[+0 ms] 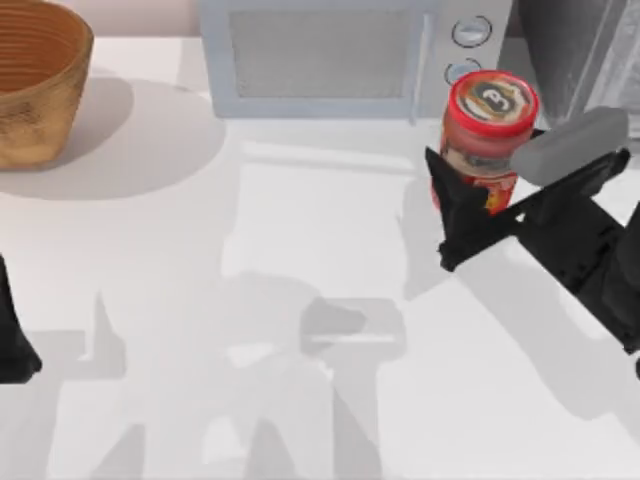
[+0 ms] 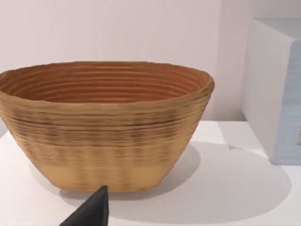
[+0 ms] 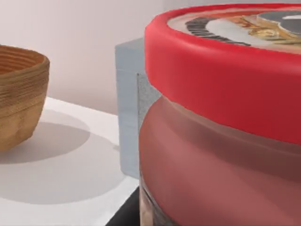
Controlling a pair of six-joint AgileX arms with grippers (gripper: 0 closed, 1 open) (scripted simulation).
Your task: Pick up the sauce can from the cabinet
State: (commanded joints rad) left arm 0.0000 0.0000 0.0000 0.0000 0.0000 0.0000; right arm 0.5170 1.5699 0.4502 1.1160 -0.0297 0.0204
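From above, the right pincer [image 1: 478, 185] is clamped around the sauce can [image 1: 490, 140], held in front of the microwave [image 1: 320, 55] and left of the cabinet [image 1: 575, 50]; the pick looks essentially done. The left arm is parked at the white desk's [image 1: 300, 250] left edge. Left wrist view: a woven basket [image 2: 103, 127] before a pale wall; that pincer's state I cannot tell. Right wrist view: the can's red lid [image 3: 225, 80] up close.

Light: shining bright and even on the white table [image 1: 300, 230].
Shadows: falling soft and grey, spreading left of the right gripper [image 1: 480, 205].
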